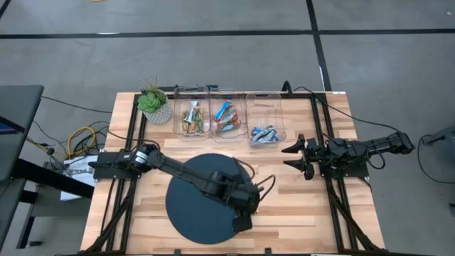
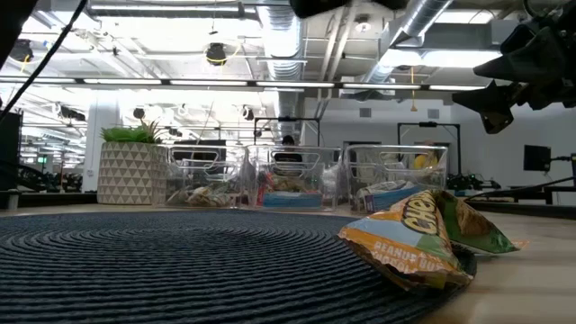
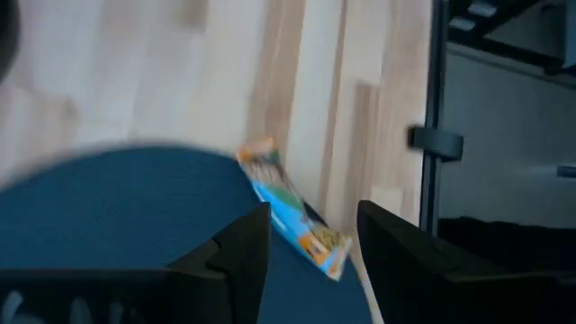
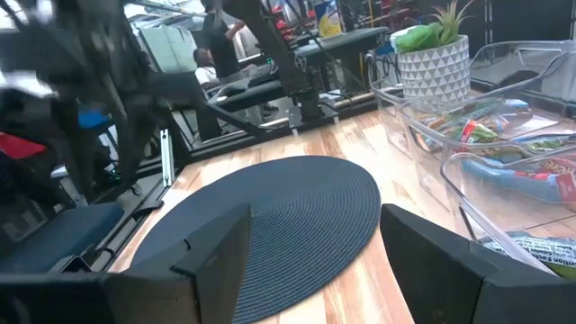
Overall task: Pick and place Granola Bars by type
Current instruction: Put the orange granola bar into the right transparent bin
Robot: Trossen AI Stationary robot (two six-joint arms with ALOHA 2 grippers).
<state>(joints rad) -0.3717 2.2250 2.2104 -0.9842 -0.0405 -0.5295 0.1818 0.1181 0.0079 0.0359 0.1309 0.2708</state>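
One granola bar [image 3: 292, 211] in a blue and orange wrapper lies half on the round dark mat's right near edge and half on the wood. It also shows close up in the low view [image 2: 423, 238], and my left arm hides it from above. My left gripper [image 3: 310, 245] hovers open over it, a finger on either side, reaching across the mat [image 1: 244, 215]. Several more bars lie in three clear bins [image 1: 227, 117] at the far edge. My right gripper [image 1: 297, 154] waits open above the table's right side, raised [image 2: 504, 90].
The round dark woven mat [image 1: 195, 195] covers the table's middle and near part. A potted plant [image 1: 153, 102] stands left of the bins. Black frame rails [image 1: 330, 178] run along both sides of the table. Bare wood [image 1: 298, 206] lies to the right of the mat.
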